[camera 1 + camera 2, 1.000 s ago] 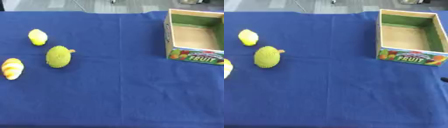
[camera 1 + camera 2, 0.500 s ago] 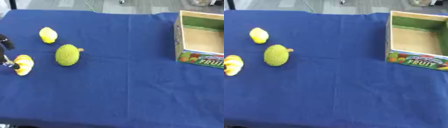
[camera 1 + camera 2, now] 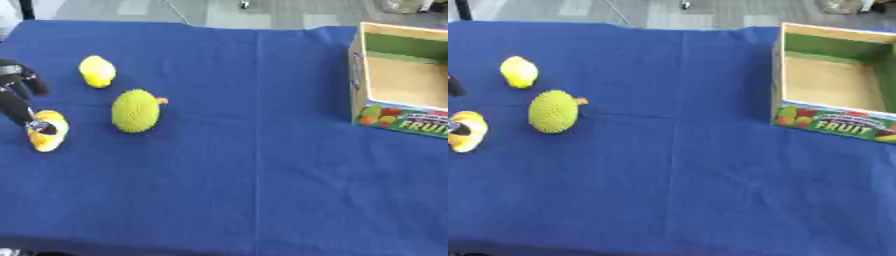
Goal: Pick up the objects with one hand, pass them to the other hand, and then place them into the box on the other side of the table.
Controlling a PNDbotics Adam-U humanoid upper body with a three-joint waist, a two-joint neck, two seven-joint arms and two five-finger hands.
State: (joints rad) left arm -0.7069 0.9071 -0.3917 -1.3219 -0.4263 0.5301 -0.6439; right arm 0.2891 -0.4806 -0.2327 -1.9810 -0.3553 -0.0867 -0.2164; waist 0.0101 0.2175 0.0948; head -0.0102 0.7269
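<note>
- Left eye view: the left robot hand (image 3: 19, 100) comes in at the left edge of the desk (image 3: 254, 165), which has a blue cloth on it.
- Its dark fingertips (image 3: 42, 126) are still above a yellow-orange croissant (image 3: 46, 136); the fingers are not closed around it.
- A green spiky fruit (image 3: 136, 110) lies just beside it, toward the middle of the desk.
- A lemon (image 3: 97, 71) lies further back, near the left edge.
- The open wooden box (image 3: 833, 82), with "FRUIT" on its front, stands at the far right corner.
- The right robot hand is not visible.
</note>
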